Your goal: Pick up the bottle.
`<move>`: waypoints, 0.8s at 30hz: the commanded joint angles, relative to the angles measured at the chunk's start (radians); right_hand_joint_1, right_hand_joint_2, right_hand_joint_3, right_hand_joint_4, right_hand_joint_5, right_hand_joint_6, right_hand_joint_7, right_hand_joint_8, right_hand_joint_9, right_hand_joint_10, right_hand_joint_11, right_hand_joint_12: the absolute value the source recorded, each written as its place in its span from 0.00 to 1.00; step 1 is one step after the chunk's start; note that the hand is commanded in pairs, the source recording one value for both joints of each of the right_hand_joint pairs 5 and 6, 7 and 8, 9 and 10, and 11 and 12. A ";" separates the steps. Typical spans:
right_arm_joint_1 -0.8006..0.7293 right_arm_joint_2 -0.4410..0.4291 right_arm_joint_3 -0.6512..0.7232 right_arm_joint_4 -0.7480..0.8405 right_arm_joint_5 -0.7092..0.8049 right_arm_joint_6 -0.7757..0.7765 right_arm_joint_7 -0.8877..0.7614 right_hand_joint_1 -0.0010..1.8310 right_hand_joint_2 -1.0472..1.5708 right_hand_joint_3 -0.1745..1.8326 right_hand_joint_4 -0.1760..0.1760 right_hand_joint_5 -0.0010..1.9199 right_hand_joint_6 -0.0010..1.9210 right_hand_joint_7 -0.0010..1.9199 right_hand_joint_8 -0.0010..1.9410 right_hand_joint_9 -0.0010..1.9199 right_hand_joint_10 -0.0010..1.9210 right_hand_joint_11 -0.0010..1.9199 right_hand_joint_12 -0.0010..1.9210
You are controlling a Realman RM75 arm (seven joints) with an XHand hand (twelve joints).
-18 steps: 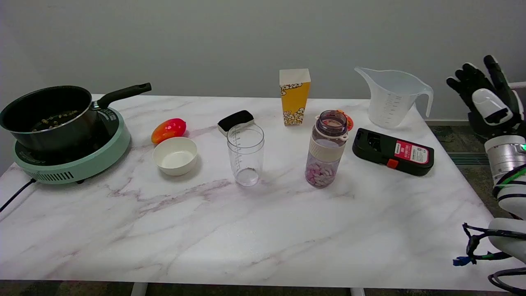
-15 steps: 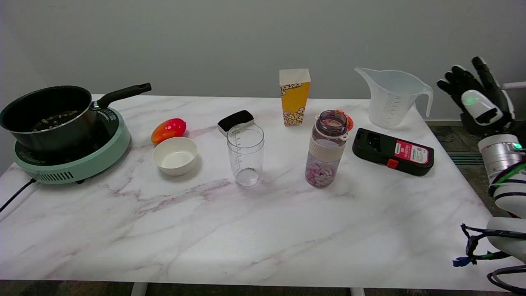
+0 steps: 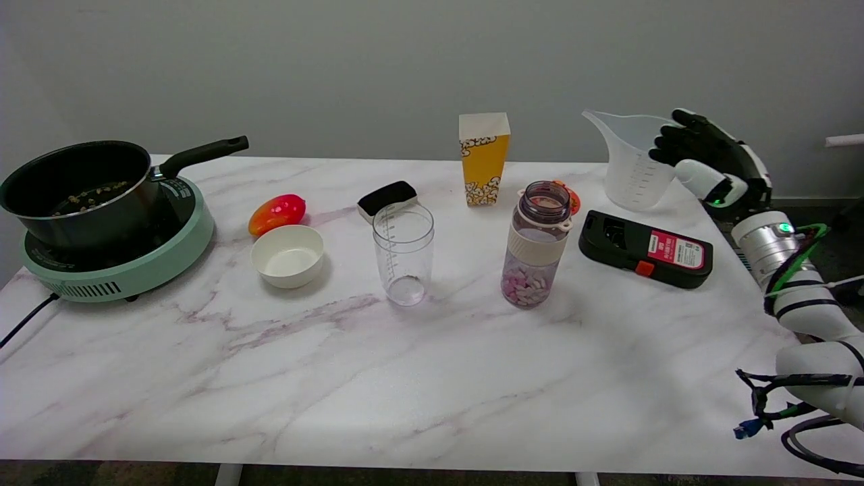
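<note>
The right hand (image 3: 712, 169) sits at the upper right of the frame, empty, its fingers loosely apart and reaching leftward; it has swung in from the far right edge, where it stood upright beyond the table (image 3: 432, 378), and now overlaps the jug (image 3: 634, 162) in the picture, though whether it touches it cannot be told. The bottle (image 3: 534, 244) stands upright right of centre, lid open, pale pills in its bottom, well apart from the hand and unmoved. Just right of it lies the black device (image 3: 644, 248), to its left the clear cup (image 3: 403, 253), behind it the popcorn box (image 3: 483, 158). Farther left are the bowl (image 3: 287, 255), the mango (image 3: 277, 212) and the pot (image 3: 81, 185) on its cooker (image 3: 135, 266), all as before.
</note>
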 commanded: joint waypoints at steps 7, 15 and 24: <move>0.147 -0.055 -0.195 0.027 -0.096 -0.102 -0.227 0.65 0.29 0.66 0.50 0.29 0.29 0.33 0.33 0.32 0.32 0.36 0.36; 0.192 -0.141 -0.210 -0.067 -0.096 -0.043 -0.264 0.65 0.27 0.68 0.50 0.32 0.32 0.36 0.35 0.34 0.34 0.38 0.38; 0.152 -0.156 -0.202 -0.055 -0.092 -0.026 -0.292 0.66 0.27 0.70 0.50 0.34 0.34 0.38 0.38 0.36 0.36 0.40 0.40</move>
